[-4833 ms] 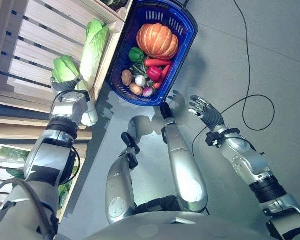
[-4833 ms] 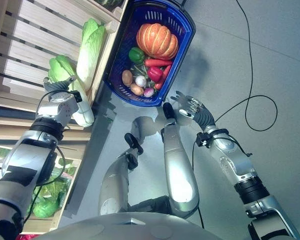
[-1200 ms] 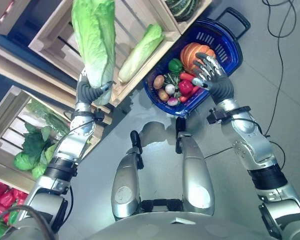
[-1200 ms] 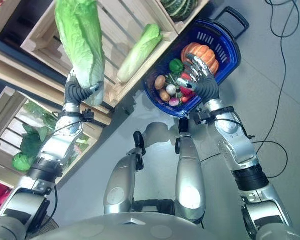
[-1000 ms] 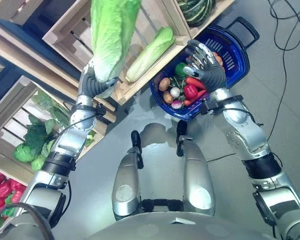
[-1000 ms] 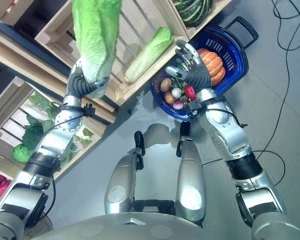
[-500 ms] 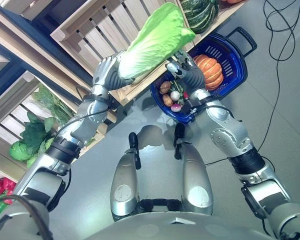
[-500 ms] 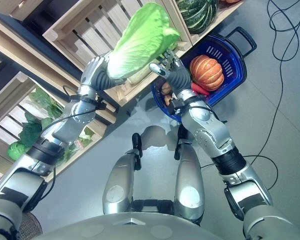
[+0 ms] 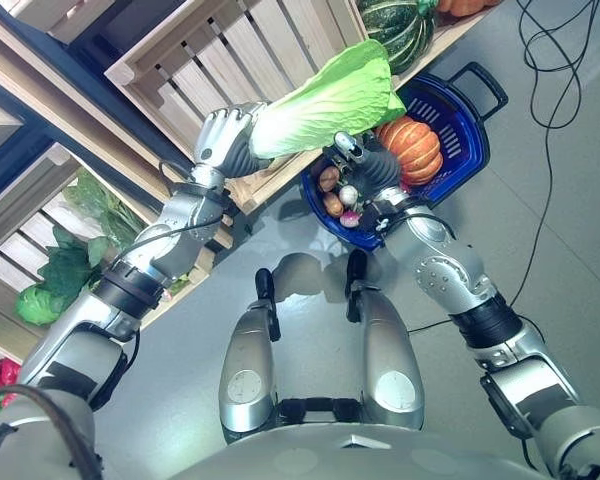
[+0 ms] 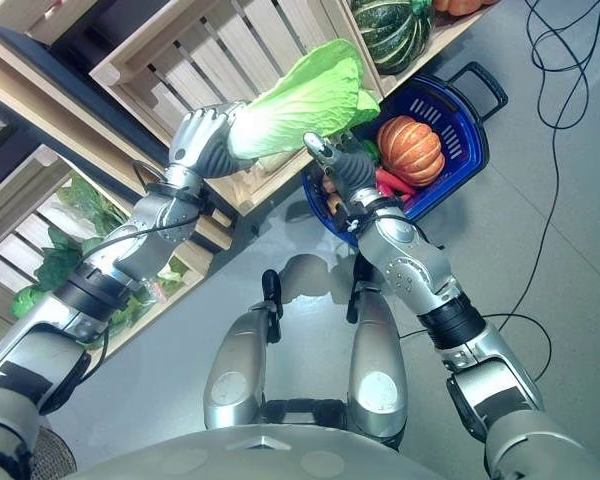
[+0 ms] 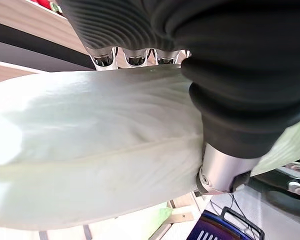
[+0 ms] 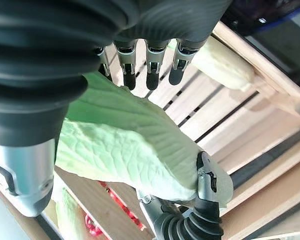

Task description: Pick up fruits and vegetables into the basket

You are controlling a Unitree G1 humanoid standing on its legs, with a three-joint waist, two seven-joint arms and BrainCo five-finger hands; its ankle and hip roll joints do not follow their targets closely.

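Napa cabbage (image 9: 325,105) up in the air, lying near level, leafy end out over the far-left rim of the blue basket (image 9: 477,125), pale stalk end toward the wooden crate (image 9: 250,60).

Handling, as a guess: light for its bulk, firm ribs at the stalk, soft crushable leaves at the tip. Looks like a plastic prop, so likely smooth and a bit slippery. Best hold round the pale stalk end; leafy end for support only, no squeezing.

Left hand (image 9: 225,140) wrapped round the stalk end, fingers (image 11: 135,56) curled over it, thumb pressed on the other side. Firm grip.

Right hand (image 10: 342,163) raised just under the leafy end, fingers (image 12: 152,75) straight and slightly spread, palm toward the leaves. Close to or brushing the underside; contact cannot be told. Nothing grasped.

Basket on the floor beside the crate edge, already loaded: orange pumpkin (image 10: 410,148), red pepper (image 10: 392,184), potatoes and small roots toward the near-left end (image 9: 332,195).

Free room in the basket tight for something this long. Likely ends up resting on top or diagonal.
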